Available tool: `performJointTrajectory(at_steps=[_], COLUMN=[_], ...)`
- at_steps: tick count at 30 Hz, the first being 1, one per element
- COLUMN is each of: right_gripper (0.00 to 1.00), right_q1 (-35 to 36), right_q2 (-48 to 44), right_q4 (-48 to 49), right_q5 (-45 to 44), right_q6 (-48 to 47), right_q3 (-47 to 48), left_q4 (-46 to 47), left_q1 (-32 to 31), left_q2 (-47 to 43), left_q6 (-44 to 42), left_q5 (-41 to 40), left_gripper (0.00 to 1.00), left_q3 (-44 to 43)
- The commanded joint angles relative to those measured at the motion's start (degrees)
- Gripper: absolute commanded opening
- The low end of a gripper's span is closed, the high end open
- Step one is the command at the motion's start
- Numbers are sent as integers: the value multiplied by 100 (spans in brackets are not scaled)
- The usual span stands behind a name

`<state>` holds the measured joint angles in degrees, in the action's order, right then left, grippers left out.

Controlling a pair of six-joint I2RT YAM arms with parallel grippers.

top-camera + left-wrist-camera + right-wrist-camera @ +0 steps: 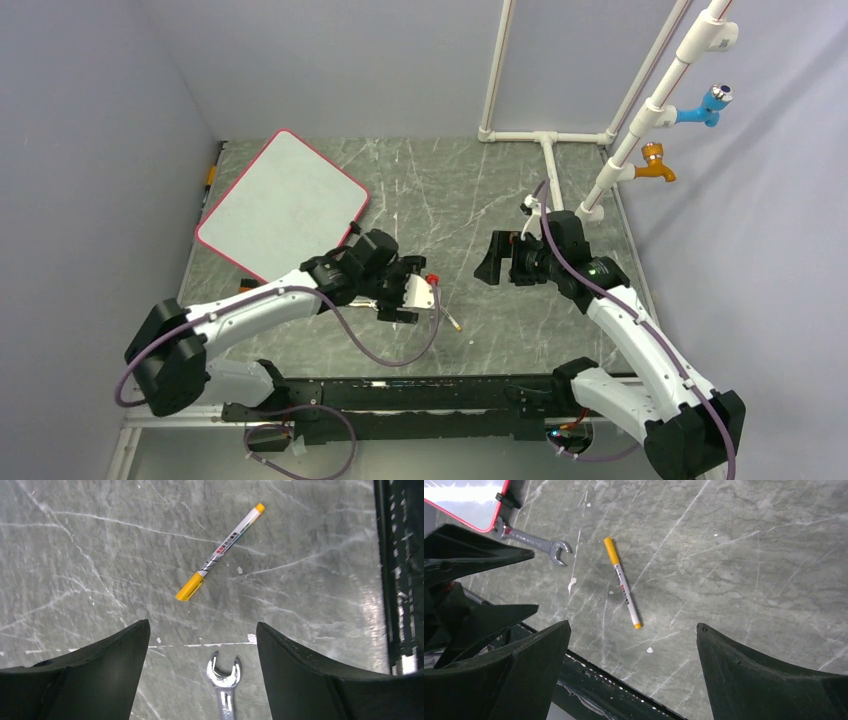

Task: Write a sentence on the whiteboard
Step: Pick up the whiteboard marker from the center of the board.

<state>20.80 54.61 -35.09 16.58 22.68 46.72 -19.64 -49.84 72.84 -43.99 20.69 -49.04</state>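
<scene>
The whiteboard, white with a red-pink rim, lies flat at the table's back left; one corner of it shows in the right wrist view. A white marker with a yellow cap lies loose on the table, ahead of my left gripper. That gripper is open and holds nothing, hovering over the open end of a steel wrench. My right gripper is open and empty at mid-table, and the marker lies on the table beyond its fingertips.
The wrench lies beside the whiteboard's black clip. A black rail runs along the table's near edge. A white pipe frame with a blue tap and an orange tap stands at the back right.
</scene>
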Motion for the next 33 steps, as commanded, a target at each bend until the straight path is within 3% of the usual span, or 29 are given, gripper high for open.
performJointTrajectory(at_steps=[1,11,17,28,33], right_gripper=[100,100,100,100,100], right_q1=[20,27,22,19,15], right_q2=[-222,-255,-180,-171,-151], right_q4=[-97,-104,-109,-112,-103], right_q5=[-186,-252,-310,-266,-246], right_q6=[-19,-6,9,-7,-9], right_q3=[92,-58,-59,-31,-31], left_q4=[-169,-502,-783,-649,-620], left_q1=[-44,-123,-131,-131,-114], left_q2=[472,1748,2609,3337,3474], left_q6=[-896,-1472,-1404,-1252,-1311], left_q5=[128,156,189,213,218], left_gripper=[81,79,60,60,51], left_q3=[-593,-1231,-1862,-1974,-1910])
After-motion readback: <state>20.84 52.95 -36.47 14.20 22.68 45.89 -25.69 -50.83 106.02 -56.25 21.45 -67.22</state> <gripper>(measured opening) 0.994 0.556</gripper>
